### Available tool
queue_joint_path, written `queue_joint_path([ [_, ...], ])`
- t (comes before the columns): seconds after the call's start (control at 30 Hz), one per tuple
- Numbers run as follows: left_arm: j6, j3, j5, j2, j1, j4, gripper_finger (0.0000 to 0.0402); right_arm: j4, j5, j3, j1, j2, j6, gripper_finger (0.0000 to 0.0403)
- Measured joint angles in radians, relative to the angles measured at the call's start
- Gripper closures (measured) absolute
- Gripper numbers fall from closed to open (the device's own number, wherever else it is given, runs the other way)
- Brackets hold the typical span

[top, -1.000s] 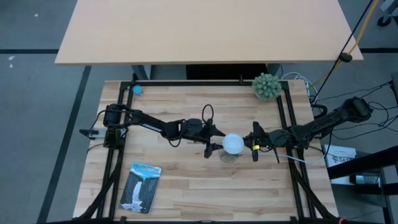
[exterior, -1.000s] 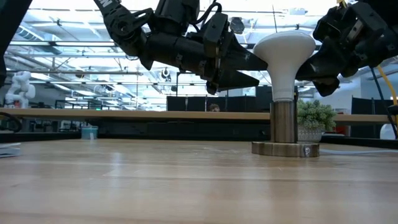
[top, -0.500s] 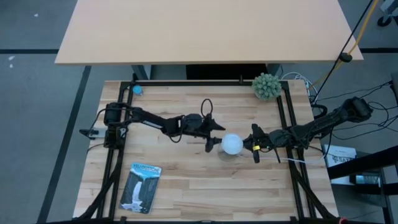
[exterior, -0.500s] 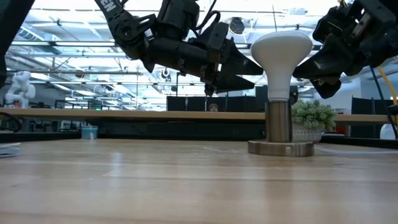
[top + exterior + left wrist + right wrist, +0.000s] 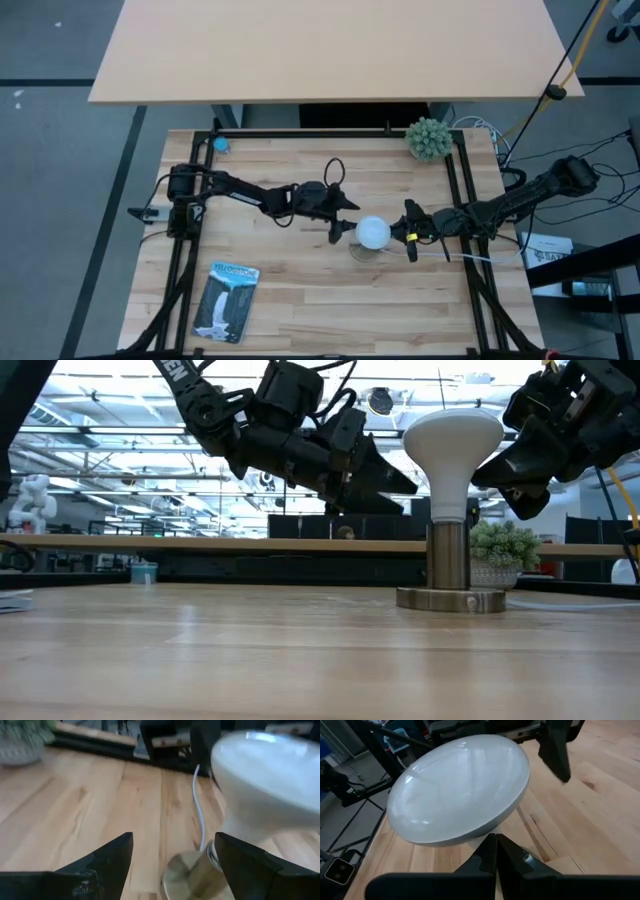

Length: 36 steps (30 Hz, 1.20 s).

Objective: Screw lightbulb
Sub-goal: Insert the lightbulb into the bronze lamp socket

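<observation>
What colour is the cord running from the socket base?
White cord, clearest in the left wrist view, trailing from the metal socket base.

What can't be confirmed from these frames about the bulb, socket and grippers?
- Lightbulb thread depth: hidden inside the socket in the low view.
- Right gripper contact with the bulb: its shut fingers sit under the globe in its wrist view; touch unclear.
- Packet print: too small in the high view.
- Left gripper, open: bulb blurred, gap unclear.

One lightbulb (image 5: pixel 374 233), one socket base (image 5: pixel 451 599), one potted plant (image 5: pixel 428 139), one packet (image 5: pixel 227 301), two arms.
</observation>
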Motion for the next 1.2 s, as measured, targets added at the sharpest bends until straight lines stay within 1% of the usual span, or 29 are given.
queue_joint_path([
  [0.13,-0.014,0.0,0.048,0.0,-0.016,-0.012,0.0117,-0.002,0.003,0.0,0.0,0.0,-0.003,0.0403],
  [0.27,-0.014,0.0,0.055,0.0,-0.051,-0.013,0.0117,-0.01,0.016,0.0,0.0,0.0,-0.008,0.0403],
  [0.5,-0.02,0.0,-0.022,0.0,-0.114,0.012,0.0117,-0.016,0.06,0.0,-0.001,0.0,-0.031,0.0403],
  [0.63,-0.034,0.0,-0.101,0.0,-0.136,0.04,0.0117,-0.015,0.06,0.0,-0.001,0.0,-0.031,0.0403],
  [0.83,-0.044,0.0,-0.163,-0.001,-0.162,0.077,0.0117,-0.015,0.061,0.0,-0.001,0.0,-0.031,0.0403],
  [0.97,-0.044,0.0,-0.179,-0.001,-0.157,0.077,0.0117,-0.01,0.061,0.0,-0.001,0.0,-0.031,0.0403],
  [1.2,-0.042,0.0,-0.174,-0.001,-0.131,0.074,0.0117,0.005,0.056,0.0,-0.001,0.0,-0.026,0.0403],
])
